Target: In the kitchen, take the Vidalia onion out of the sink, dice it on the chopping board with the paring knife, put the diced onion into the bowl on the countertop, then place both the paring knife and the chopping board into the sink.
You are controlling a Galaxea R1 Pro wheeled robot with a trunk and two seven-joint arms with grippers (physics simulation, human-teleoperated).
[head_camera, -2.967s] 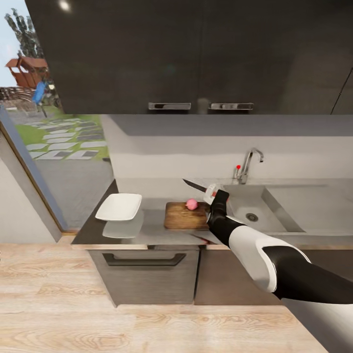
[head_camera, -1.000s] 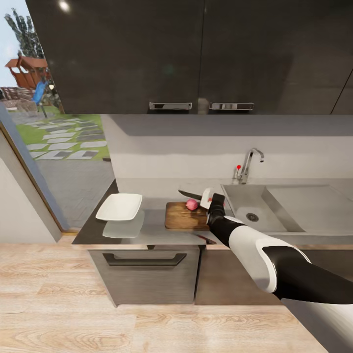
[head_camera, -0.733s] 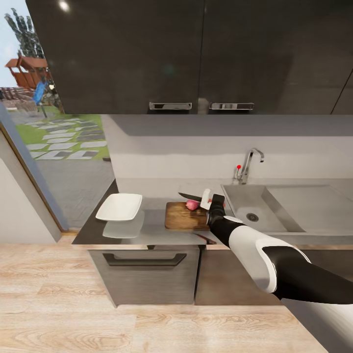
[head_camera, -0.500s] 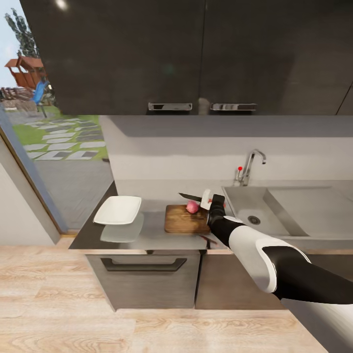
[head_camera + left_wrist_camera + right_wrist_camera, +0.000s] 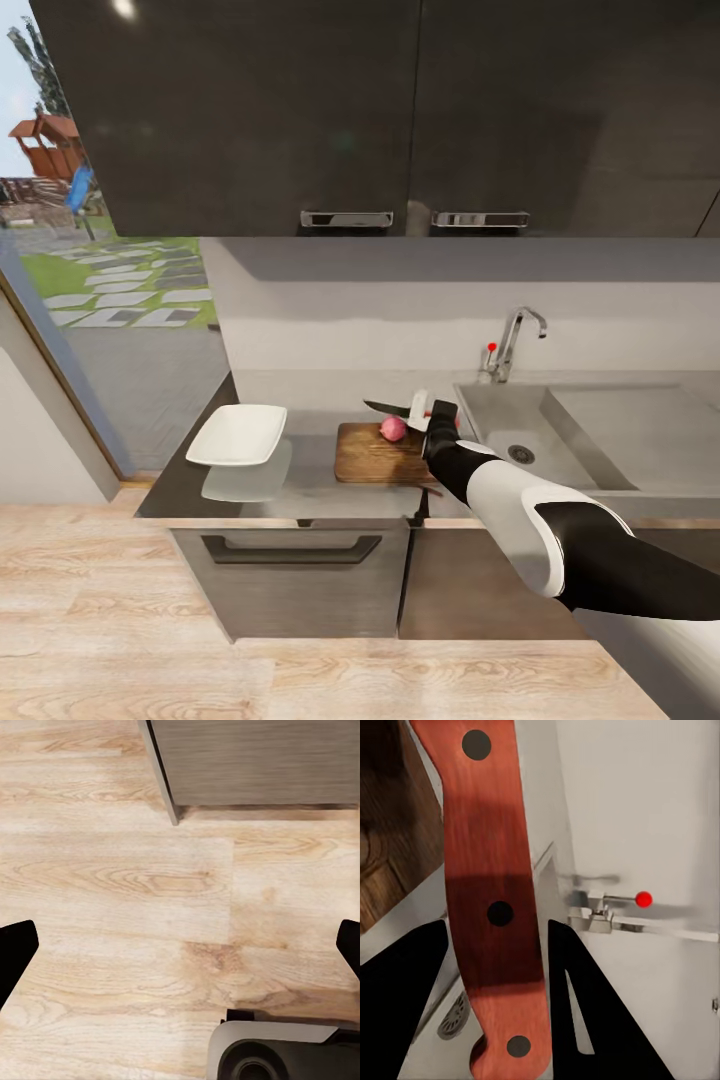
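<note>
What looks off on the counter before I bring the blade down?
Nothing stands out. The onion sits whole at the chopping board's back edge, the paring knife is level above it in the right claw, and the bowl sits upright on the countertop. No spills or damage show.

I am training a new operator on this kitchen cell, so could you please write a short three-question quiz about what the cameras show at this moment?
1. True or false: the onion lies in the sink.
2. What does the right gripper hold? A) the bowl B) the paring knife C) the tap
3. Fill in: the white bowl stands on the countertop, on the side of the chopping board away from the ____.

Key:
1. False; it rests on the chopping board.
2. B; the wrist view shows its reddish handle between the fingers.
3. Sink.
</note>
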